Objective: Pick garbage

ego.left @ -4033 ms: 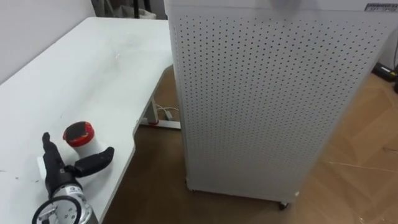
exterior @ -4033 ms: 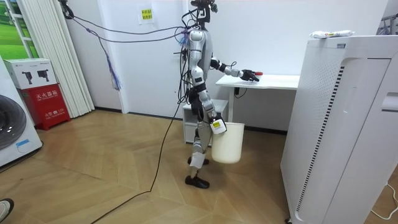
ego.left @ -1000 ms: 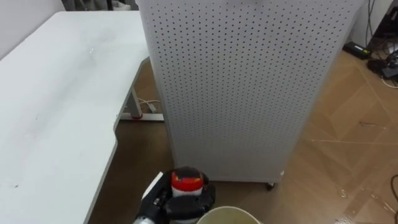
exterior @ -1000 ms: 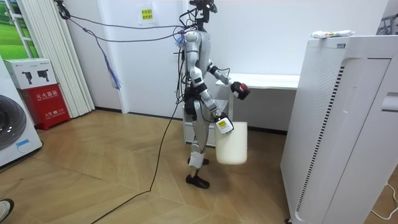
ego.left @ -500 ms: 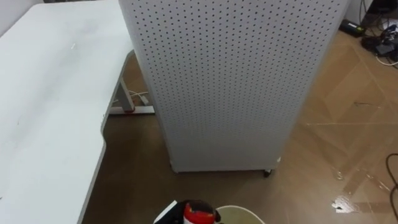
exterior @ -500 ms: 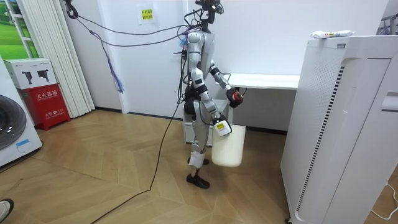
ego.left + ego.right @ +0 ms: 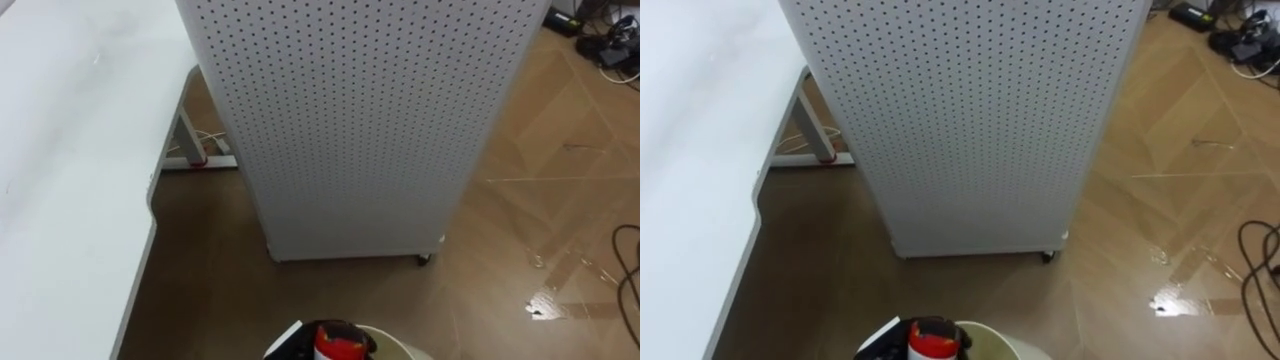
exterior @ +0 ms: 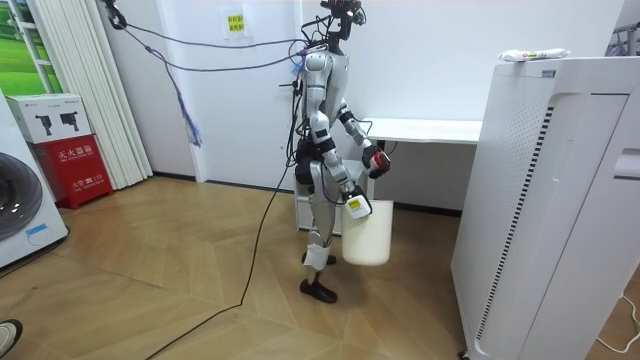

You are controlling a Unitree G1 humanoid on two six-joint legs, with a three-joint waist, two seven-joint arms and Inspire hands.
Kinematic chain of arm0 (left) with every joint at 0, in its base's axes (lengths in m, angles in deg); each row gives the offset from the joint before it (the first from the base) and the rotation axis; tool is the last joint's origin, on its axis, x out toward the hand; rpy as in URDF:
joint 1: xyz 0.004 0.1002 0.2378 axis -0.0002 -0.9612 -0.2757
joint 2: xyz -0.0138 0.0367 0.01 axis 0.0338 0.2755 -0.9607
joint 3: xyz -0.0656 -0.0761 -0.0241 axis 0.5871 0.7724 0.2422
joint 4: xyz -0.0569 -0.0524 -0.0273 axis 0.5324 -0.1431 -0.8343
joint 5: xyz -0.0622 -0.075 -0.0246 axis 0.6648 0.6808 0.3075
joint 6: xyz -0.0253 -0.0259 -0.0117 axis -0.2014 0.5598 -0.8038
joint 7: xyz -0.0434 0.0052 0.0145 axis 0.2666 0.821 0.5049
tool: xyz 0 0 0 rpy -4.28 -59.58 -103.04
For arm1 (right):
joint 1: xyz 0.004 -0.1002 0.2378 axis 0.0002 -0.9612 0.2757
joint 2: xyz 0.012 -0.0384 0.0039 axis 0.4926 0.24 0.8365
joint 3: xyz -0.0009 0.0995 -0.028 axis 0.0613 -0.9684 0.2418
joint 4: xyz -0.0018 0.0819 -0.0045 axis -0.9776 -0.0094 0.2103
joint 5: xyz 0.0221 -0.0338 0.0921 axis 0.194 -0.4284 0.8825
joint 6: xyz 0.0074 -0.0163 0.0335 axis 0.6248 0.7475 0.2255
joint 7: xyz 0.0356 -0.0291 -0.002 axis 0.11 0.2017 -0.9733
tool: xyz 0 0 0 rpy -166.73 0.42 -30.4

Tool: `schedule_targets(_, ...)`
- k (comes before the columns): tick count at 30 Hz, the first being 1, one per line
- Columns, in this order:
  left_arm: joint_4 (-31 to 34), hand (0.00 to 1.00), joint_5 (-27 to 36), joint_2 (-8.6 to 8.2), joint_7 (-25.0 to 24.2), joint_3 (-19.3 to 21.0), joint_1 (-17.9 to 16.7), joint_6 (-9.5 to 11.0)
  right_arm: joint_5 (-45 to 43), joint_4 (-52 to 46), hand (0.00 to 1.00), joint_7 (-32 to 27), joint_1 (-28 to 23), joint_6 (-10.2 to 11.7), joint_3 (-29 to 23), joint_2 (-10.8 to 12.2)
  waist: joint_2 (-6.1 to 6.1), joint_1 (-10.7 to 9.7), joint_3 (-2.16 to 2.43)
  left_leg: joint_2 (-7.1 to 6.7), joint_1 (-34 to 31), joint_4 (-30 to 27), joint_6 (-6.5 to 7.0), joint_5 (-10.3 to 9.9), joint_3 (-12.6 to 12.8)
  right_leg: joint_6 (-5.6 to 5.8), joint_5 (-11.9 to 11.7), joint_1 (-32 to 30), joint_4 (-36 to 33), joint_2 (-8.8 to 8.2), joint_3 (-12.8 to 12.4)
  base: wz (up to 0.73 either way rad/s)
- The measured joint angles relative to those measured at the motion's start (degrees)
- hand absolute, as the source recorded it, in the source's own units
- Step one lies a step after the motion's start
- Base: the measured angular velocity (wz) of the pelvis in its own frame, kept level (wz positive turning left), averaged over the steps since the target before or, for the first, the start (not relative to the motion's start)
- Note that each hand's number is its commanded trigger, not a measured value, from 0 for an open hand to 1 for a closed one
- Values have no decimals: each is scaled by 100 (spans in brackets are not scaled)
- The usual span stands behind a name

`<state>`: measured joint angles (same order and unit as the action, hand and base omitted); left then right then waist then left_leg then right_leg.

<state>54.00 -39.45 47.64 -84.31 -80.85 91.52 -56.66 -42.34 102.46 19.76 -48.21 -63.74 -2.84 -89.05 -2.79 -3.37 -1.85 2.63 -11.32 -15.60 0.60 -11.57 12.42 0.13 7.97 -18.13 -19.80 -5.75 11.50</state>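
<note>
The robot, standing by the white desk (image 8: 430, 130), grips a red-capped container (image 7: 338, 346) upright in its curled left hand (image 8: 371, 153). In the room view, the mouth of the white bin (image 8: 366, 238) lies at six o'clock, just beneath the container. The bin hangs from the closed right hand (image 8: 353, 204), and its contents cannot be told.
</note>
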Motion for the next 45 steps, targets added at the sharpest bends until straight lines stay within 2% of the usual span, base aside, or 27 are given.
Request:
schedule_targets(7, -3, 0, 5, 1, -5, 1, 3, 26, 0, 206, 100, 18, 16, 80, -1, 71, 50, -46, -33, -3, 2, 0, 0, 0, 1, -4, -6, 22, 15, -7, 18, 1)
schedule_targets(13, -4, 0, 2, -27, -6, -70, 28, 83, -105, 413, 100, 18, 17, 79, 126, 200, 40, -93, -36, -2, -1, -3, 0, 0, 3, -4, -6, 14, 14, -5, 16, 0)
schedule_targets(18, -4, 0, -2, -86, 0, -230, 79, 117, -134, 437, 100, -14, 27, 119, 117, 112, 35, -111, -40, -14, -8, 0, 0, 0, 7, -2, -4, -5, 3, -6, 7, -1)
schedule_targets(24, 0, 0, -6, -120, 16, -224, 97, 123, -189, 437, 100, -49, 33, 128, 122, 154, 20, -103, -42, -15, -6, -3, 0, 0, 7, -2, -5, -5, 0, -2, 2, 0)
schedule_targets(30, 245, 0, -1023, -96, 409, -46, 106, 255, -173, 436, 100, -59, 8, 193, 121, 112, 18, -93, -38, -21, 10, -6, 0, 0, 0, -2, -5, 32, 6, 0, 22, 2)
schedule_targets(33, 850, 0, -1600, -37, 717, 138, 109, 300, -184, 435, 100, -62, -31, 253, 116, 60, 19, -100, -37, -21, 89, 6, 0, 0, -18, 0, -4, 128, 35, 10, 53, 5)
schedule_targets(35, 1230, 0, -1971, 6, 979, 238, 112, 427, -178, 423, 100, -88, -83, 280, 118, 21, 17, -101, -34, -16, 187, 24, 0, 0, -33, 14, 10, 254, 70, 14, 70, 5)
schedule_targets(37, 1734, 0, -2493, 51, 1341, 322, 76, 647, -168, 403, 100, -127, -260, 420, 110, -29, 21, -96, -25, -15, 334, 54, 0, 0, -34, 26, 17, 447, 159, 30, 117, 8)
schedule_targets(38, 1856, 0, -2626, 77, 1404, 351, 73, 694, -168, 398, 100, -128, -294, 443, 108, -41, 21, -89, -26, -12, 379, 71, 0, 0, -37, 27, 18, 492, 181, 36, 120, 6)
schedule_targets(39, 2084, 0, -2841, 153, 1517, 416, 75, 777, -164, 373, 100, -131, -370, 501, 104, -63, 15, -89, -16, -7, 440, 88, 0, 0, -40, 28, 18, 564, 223, 49, 124, 0)
schedule_targets(41, 2352, 0, -2999, 260, 1693, 567, 84, 855, -164, 282, 100, -123, -477, 521, 47, -90, 12, -103, -12, 7, 524, 97, -1, 0, -39, 29, 19, 661, 246, 58, 120, 0)
schedule_targets(43, 2515, 0, -3040, 293, 1882, 732, 104, 884, -145, 208, 100, -113, -586, 521, -20, -107, 5, -123, -4, 16, 620, 102, -1, 0, -59, 30, 18, 788, 311, 74, 141, 0)
schedule_targets(45, 2730, 0, -3336, 305, 2210, 899, 104, 912, -124, 133, 100, -123, -706, 518, -29, -133, 11, -99, 1, 18, 773, 115, -1, 0, -64, 33, 34, 911, 313, 78, 119, -5)
